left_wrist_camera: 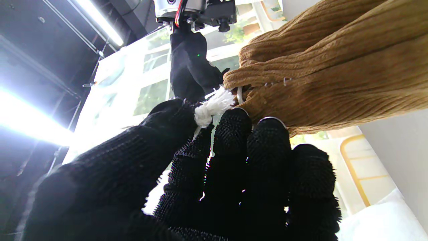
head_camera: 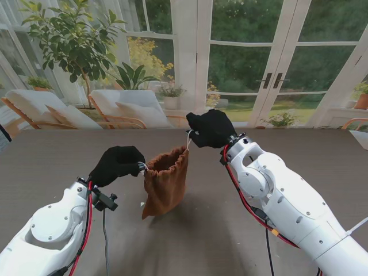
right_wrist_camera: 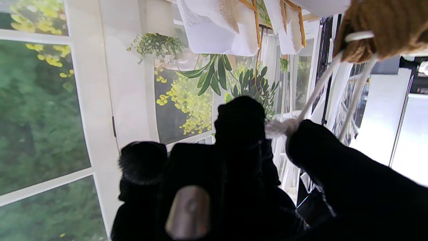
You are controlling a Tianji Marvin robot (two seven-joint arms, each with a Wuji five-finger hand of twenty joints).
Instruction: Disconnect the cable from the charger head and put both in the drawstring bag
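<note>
A brown corduroy drawstring bag (head_camera: 167,181) hangs over the middle of the table, its mouth stretched between my two hands. My left hand (head_camera: 117,164) is shut on the white knotted drawstring (left_wrist_camera: 209,107) at the bag's left rim (left_wrist_camera: 321,73). Farther from me, my right hand (head_camera: 210,128) pinches the other white drawstring (right_wrist_camera: 284,126) at the bag's right rim (right_wrist_camera: 384,30), its cords running taut to the fabric. The cable and charger head are not visible in any view.
The dark table top (head_camera: 322,149) spreads around the bag, and the bag's bottom rests on it or hangs just over it. White loungers (head_camera: 123,106) and potted plants (head_camera: 75,40) stand behind the table's far edge. A small white speck (head_camera: 142,203) lies by the bag.
</note>
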